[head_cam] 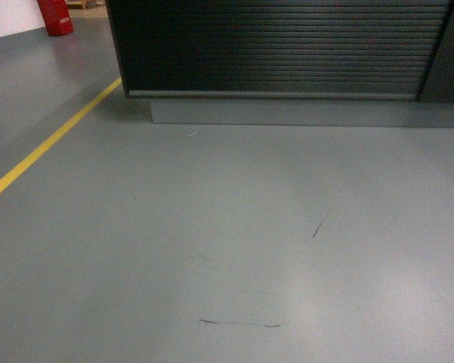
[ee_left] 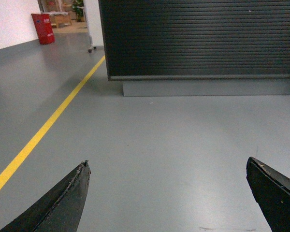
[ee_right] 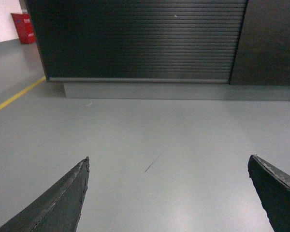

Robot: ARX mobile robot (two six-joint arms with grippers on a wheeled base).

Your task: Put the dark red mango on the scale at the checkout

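Both wrist cams show the left gripper (ee_left: 168, 193) and right gripper (ee_right: 168, 193) spread wide apart with nothing between them, just grey floor (head_cam: 227, 249) with a couple of scuffs. Past that, the checkout (head_cam: 280, 45) shows only its ribbed front and grey plinth; its top is cut off, so no mango or scale visible. Yellow floor line (head_cam: 45, 147) runs off left.

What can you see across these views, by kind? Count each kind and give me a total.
Counter: 1
Yellow line: 1
Red container: 1
Grippers: 2, the left gripper and the right gripper, both open
Total: 5
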